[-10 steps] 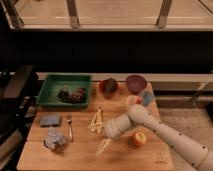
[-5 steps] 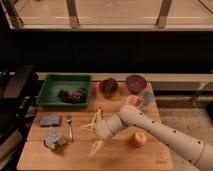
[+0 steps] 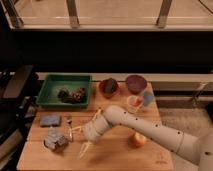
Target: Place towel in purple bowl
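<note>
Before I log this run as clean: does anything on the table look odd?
Nothing stands out: nothing spilled or toppled. The gripper hangs low over the table, beside a crumpled grey object.

Arm (image 3: 150,131): one smooth shell, cream to off-white, built of rounded tubular segments with a bulbous joint where two of them meet. Small dark dots, possibly screw holes, run in a sparse row along the long segment. The shell shades to a greyer tone near the wrist. No cables or lettering can be made out. Gripper (image 3: 81,141): slender, pale yellow-white, at the arm's far end, low and left of centre in the camera view.
</note>
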